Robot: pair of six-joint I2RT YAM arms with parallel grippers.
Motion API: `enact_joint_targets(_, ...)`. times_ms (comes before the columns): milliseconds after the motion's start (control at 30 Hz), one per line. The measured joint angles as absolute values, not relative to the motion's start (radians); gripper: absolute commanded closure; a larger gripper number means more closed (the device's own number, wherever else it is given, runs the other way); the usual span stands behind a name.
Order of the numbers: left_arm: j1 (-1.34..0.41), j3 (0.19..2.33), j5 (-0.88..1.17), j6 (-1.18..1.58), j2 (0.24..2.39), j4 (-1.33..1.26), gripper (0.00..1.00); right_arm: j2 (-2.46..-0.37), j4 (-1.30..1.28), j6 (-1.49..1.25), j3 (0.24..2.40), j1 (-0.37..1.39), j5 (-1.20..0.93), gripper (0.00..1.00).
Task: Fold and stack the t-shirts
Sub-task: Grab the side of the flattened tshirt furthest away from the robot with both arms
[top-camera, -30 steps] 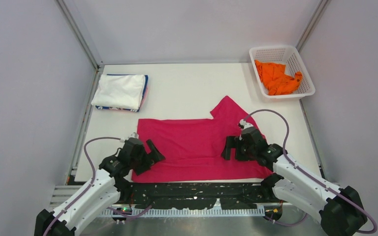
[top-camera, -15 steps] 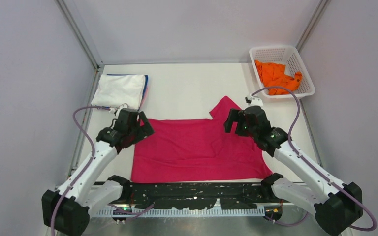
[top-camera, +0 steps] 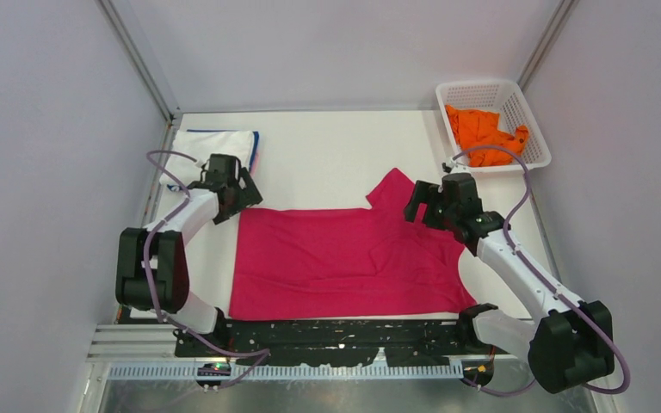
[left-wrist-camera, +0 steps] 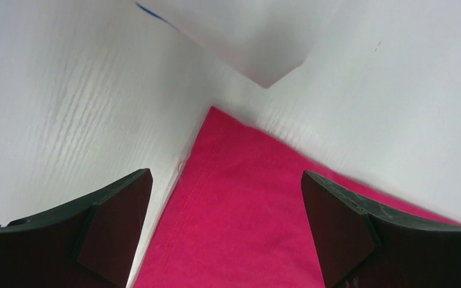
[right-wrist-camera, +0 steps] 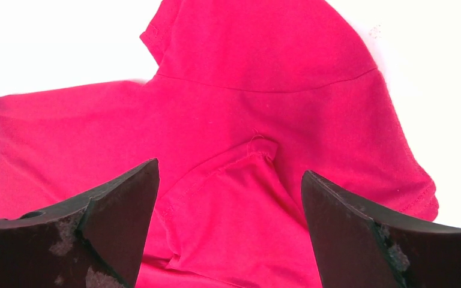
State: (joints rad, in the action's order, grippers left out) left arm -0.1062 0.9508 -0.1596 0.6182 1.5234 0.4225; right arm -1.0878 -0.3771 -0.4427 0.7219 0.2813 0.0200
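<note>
The white bench [top-camera: 327, 146] fills the floor of the cell. The magenta t-shirt [top-camera: 344, 258] takes up its near middle. It lies spread flat with its near edge along the front of the bench, and one sleeve points toward the far right.

At the far left of the bench sits the folded stack [top-camera: 211, 159]. The white t-shirt [top-camera: 202, 146] is on top, and thin blue and pink edges show along the stack's right side.

The white lattice basket [top-camera: 482, 90] stands in the far right corner, well apart from the stack. The orange t-shirt [top-camera: 482, 133] lies crumpled inside it.

The left hand [top-camera: 245, 196] hangs over the far left corner of the magenta t-shirt, just beside the near right corner of the folded stack. Its jaws stand wide apart with nothing gripped. In the left wrist view [left-wrist-camera: 225, 175], the pointed corner of the magenta cloth lies between the two dark fingers, and a corner of the white t-shirt lies just beyond it.

The right hand [top-camera: 423, 209] hangs over the sleeve end of the magenta t-shirt. Its jaws are also spread wide and hold nothing. Its wrist view [right-wrist-camera: 228, 168] shows the armpit seam and the sleeve between the fingers. Its fingertips are clear of the cloth; whether the left hand's fingertips touch it cannot be told.
</note>
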Motion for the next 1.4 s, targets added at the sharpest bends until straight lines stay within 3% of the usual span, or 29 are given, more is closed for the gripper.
enact_joint_targets(133,-0.096,0.951,-0.129,0.597,1.577,0.347,0.04,-1.087,-0.366,-0.428,0.722,0.271,-0.003,0.05)
enact_joint_targets(300,-0.096,0.954,-0.096,0.595,1.648,0.272,0.01,-1.083,-0.362,-0.409,0.722,0.271,-0.014,0.05)
enact_joint_targets(767,-0.098,1.010,-0.032,0.650,1.700,0.283,0.01,-1.007,-0.358,-0.364,0.717,0.271,0.007,0.05)
enact_joint_targets(1400,-0.167,1.143,-0.121,0.715,1.753,0.561,0.02,-0.950,-0.360,-0.307,0.710,0.271,0.027,0.05)
